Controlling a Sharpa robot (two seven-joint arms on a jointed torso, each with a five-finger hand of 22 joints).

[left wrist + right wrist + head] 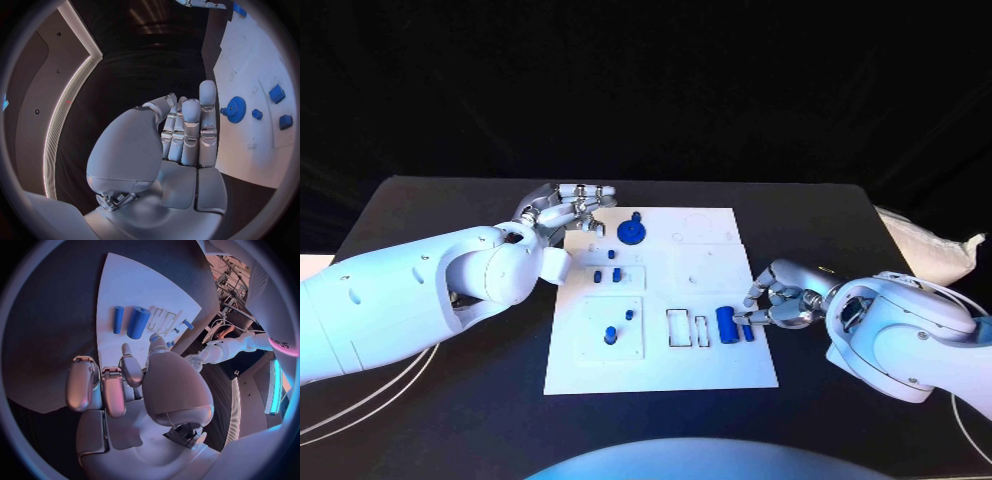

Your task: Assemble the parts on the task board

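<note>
Two silver hands sat at the white task board (661,375): the left hand (567,210) empty with fingers straight at its far left corner, the right hand (776,300) empty, fingers spread, beside two blue cylinders (727,322) near its right edge.

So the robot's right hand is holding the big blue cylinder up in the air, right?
No. In the right wrist view the big blue cylinder lies on the task board, and the right hand is near it with nothing in its fingers.
</note>
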